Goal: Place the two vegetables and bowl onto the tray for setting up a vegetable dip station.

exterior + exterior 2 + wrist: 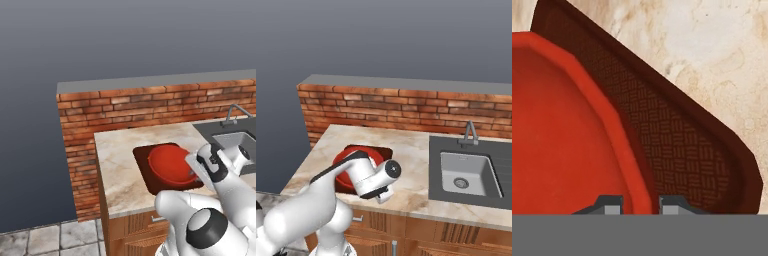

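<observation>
**On the tray: bowl seated, jaws pinching its rim**

On the worktop [120,165], the tray [145,172] lies flat near the front edge, left of the sink [466,172]. The bowl [167,162] sits on the tray and covers most of its surface; dark tray margin shows around it in both base views.

The gripper [640,205] is positioned at the bowl's near-right rim. The hand view shows one fingertip [609,204] inside the rim and the other outside it, over the tray's woven-textured floor. The red rim passes between them. The jaws are drawn in as far as the rim permits and pinch it.

The arm extends low over the front edge of the worktop, with the wrist just above the tray corner nearest the sink.

A faucet [470,132] stands behind the sink. A brick wall [406,107] runs along the back of the worktop. Wooden cabinet fronts [456,235] sit beneath the worktop.

Carrot and cucumber positions cannot be determined.
</observation>
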